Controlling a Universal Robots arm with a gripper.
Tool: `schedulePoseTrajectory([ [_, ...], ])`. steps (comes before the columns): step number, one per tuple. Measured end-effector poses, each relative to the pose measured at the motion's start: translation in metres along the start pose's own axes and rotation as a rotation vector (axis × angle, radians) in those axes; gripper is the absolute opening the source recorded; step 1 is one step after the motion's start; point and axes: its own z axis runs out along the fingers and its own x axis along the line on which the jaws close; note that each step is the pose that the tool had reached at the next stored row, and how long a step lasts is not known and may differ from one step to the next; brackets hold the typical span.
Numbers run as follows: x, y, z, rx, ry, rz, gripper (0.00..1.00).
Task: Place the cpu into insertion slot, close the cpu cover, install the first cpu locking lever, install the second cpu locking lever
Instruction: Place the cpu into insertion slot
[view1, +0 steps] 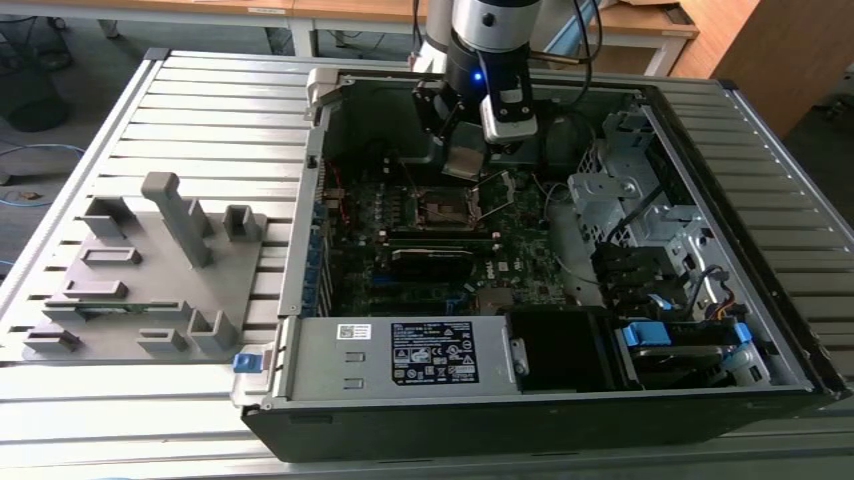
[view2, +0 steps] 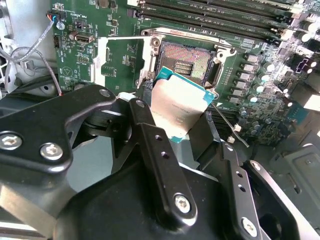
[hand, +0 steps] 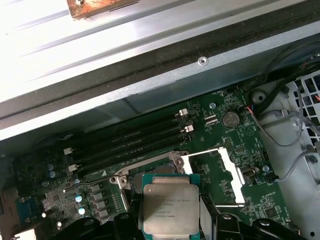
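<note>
My gripper (view1: 466, 152) is shut on the cpu (view2: 179, 106), a small square chip with a grey metal top and green edge, held tilted between the two black fingers (view2: 150, 135). It hangs just above the insertion slot (view2: 189, 61), whose dark contact field lies bare inside its silver rim. The cpu cover (view2: 121, 59), a thin silver frame, is flipped open flat beside the slot. A thin wire lever (view2: 228, 123) sticks out on the slot's other side. In the first wrist view the cpu (hand: 170, 207) hides most of the slot, with the open cover (hand: 220, 172) next to it.
Long black memory slots (hand: 130, 142) run beside the socket. The open computer case (view1: 314, 160) holds a silver box with a white label (view1: 400, 352) at the front and a drive cage (view1: 641, 215) with cables on the exterior view's right. A grey fixture tray (view1: 147, 270) lies outside.
</note>
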Motion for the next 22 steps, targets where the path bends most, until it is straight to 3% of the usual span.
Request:
schedulePoseTrajectory([
  [9,0.0000,0.0000,0.0001,-0.0002,-0.0019,0.022,0.54],
  [22,0.0000,-0.0001,0.0008,-0.0013,-0.0100,0.116,0.54],
])
